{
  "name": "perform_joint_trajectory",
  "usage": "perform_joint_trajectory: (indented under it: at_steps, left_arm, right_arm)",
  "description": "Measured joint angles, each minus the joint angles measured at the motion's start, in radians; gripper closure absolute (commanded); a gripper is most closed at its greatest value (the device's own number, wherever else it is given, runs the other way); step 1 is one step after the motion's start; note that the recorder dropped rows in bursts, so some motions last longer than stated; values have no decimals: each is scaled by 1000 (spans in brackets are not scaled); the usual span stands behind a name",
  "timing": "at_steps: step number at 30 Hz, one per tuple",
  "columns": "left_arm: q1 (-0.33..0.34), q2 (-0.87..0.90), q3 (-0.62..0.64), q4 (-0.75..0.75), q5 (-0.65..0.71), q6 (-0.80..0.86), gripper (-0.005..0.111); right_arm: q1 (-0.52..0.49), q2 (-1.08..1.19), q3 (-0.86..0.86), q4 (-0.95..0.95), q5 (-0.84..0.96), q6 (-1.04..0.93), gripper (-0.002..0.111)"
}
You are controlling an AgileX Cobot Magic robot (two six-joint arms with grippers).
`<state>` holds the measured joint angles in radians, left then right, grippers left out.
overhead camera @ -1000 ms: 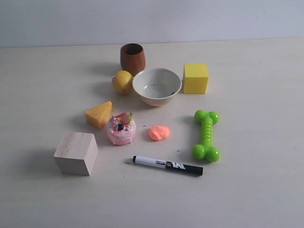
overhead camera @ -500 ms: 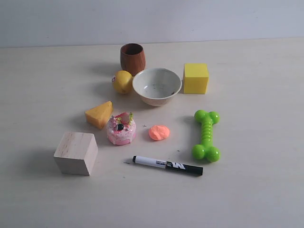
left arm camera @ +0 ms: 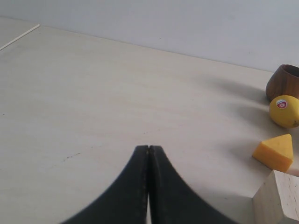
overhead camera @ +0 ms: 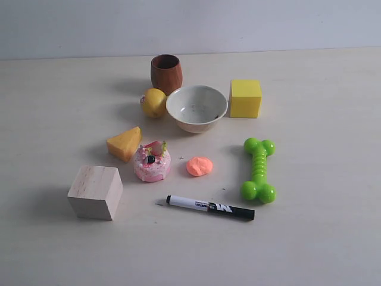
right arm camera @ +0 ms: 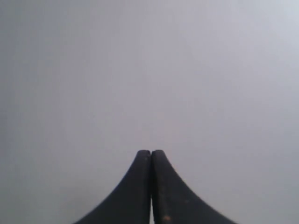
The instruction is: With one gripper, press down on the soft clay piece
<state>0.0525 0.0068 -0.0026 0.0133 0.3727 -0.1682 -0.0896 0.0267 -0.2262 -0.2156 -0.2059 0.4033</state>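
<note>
Since the cake toy [overhead camera: 152,162] sits near the soft clay piece [overhead camera: 199,166], a drifting descent could hit it. The left gripper [left arm camera: 148,149] and right gripper [right arm camera: 151,152] are pressed together, empty.

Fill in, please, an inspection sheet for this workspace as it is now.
Surface: pale table, bare at the edges.
Job's things: soft clay piece lies between cake toy and bone toy, touching neither.
Clutter: wooden cup, yellow fruit, bowl, yellow block, cheese wedge, wooden cube, marker.
Hands: left hand shut, empty, facing the table; right hand shut, empty; neither in the exterior view.
Cables: nothing seen.
Surroundings: plain light wall.
</note>
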Motion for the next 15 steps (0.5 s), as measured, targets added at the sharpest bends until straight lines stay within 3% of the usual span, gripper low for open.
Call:
perform_joint_trajectory:
  at_steps: [10,15]
  left_arm:
    - [0,0,0,0,0,0,107]
    - [0,0,0,0,0,0,107]
  right_arm:
    - [6,337,-377,-89,317,-2,108]
    - [109,518,-513,22,387,-171,108]
